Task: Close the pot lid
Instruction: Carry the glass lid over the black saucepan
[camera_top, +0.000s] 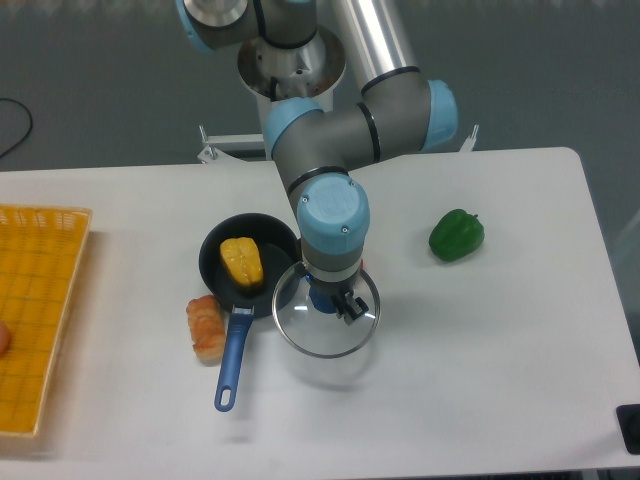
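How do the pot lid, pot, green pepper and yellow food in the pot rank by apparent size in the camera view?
1. Pot lid and pot: discs look alike; unranked.
2. Green pepper.
3. Yellow food, slightly smaller.

white table bears pot, green pepper, yellow basket, perhaps bread.

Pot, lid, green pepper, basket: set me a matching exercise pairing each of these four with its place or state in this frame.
Things:
1. pot
2. pot lid
3. green pepper
4. yellow basket

Places or states:
A. at the table's left edge
B. hanging from the gripper, its rim overlapping the pot's right edge
C. alone on the table, right of the arm
D. open, with a yellow food piece inside

Pairs: 1-D, 2-B, 3-C, 4-A
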